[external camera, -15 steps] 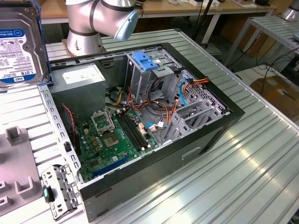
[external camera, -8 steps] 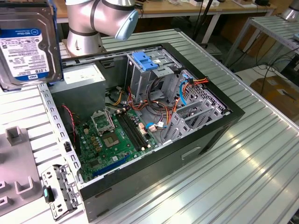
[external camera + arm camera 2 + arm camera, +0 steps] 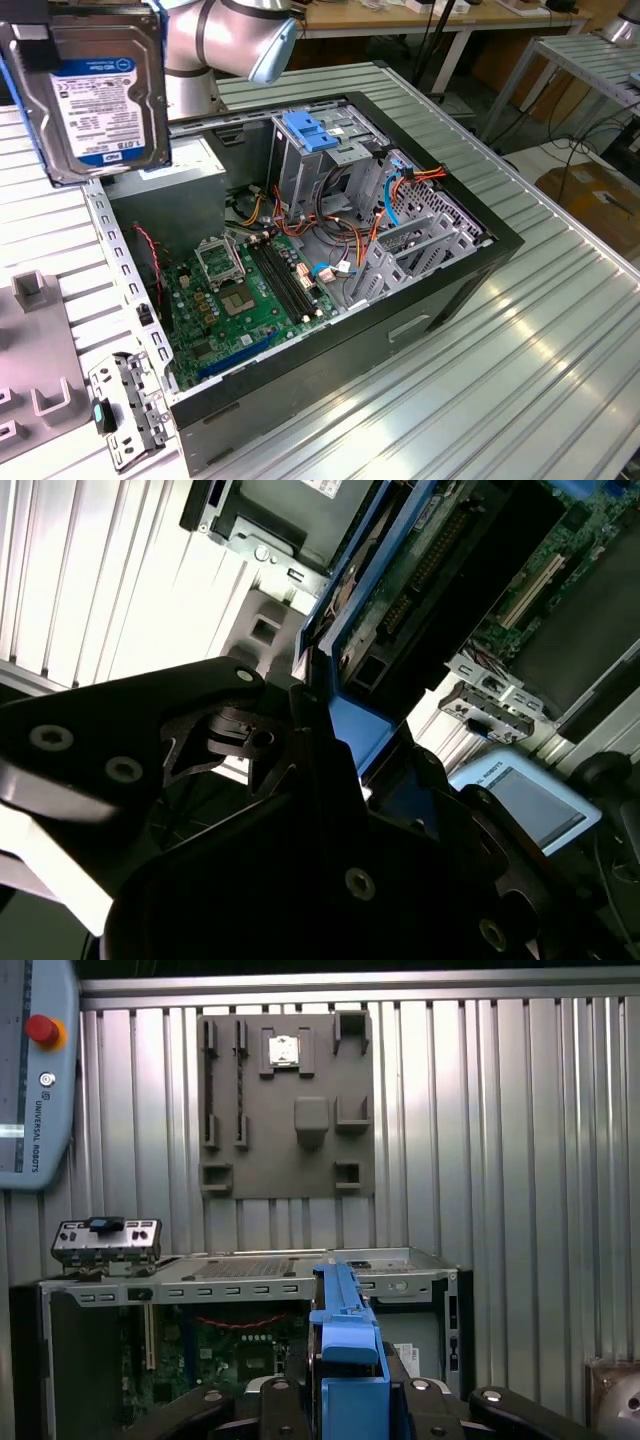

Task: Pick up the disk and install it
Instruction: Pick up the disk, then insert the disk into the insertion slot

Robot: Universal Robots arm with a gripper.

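The disk [image 3: 95, 90], a silver-grey hard drive with a white and blue label in a bright blue carrier, hangs in the air above the far left corner of the open computer case [image 3: 500, 240] in the exterior view. In the first wrist view the disk [image 3: 345, 1340] stands edge-on between the black fingers of my gripper [image 3: 345, 1395], which is shut on it. The second wrist view shows the same grip, with the blue carrier [image 3: 355, 725] clamped in my gripper [image 3: 340, 755] and the drive's underside running away from it.
Inside the case lie a green motherboard [image 3: 250, 290], a metal drive cage with a lighter blue latch [image 3: 310, 130] and loose cables [image 3: 400, 190]. A grey fixture plate [image 3: 285, 1100] and a metal bracket [image 3: 125, 410] rest on the ribbed table beside the case. A teach pendant [image 3: 35, 1070] lies nearby.
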